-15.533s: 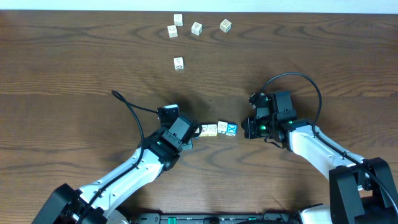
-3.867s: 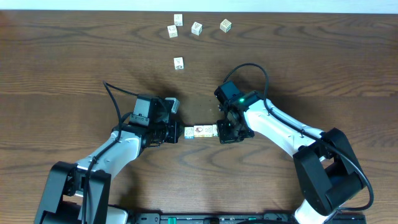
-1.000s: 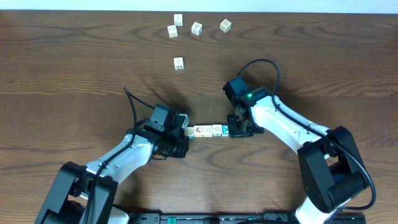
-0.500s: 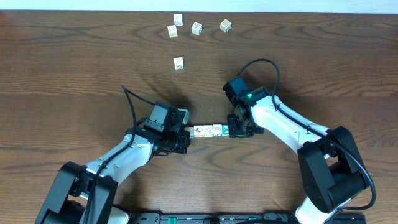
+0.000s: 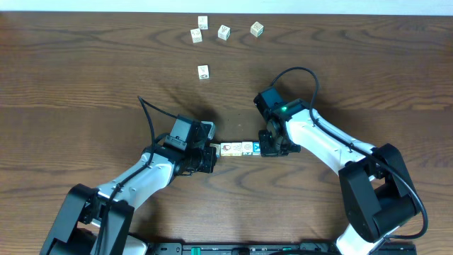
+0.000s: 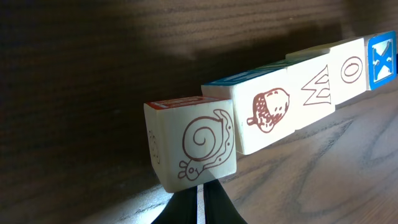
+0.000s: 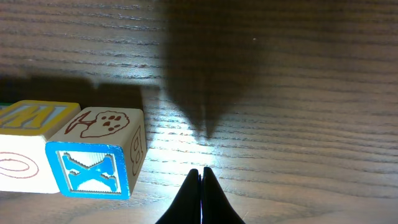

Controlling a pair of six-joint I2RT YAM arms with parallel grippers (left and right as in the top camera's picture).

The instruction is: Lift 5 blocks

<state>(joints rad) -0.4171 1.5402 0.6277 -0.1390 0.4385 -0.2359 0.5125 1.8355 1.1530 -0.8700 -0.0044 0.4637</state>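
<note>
Jaws closed together on both arms, holding nothing: L gripper (image 6: pixel 198 202) tip at the snail block (image 6: pixel 193 146), R gripper (image 7: pixel 200 180) just beside the X block (image 7: pixel 90 169). The row of blocks (image 5: pixel 237 148) lies btwn them on the table (image 5: pixel 85 85), 5 counted. Square the skewed snail end, squeeze evenly inward, raise both arms in sync. Far edge: 5 spare cubes (image 5: pixel 224 32).
</note>
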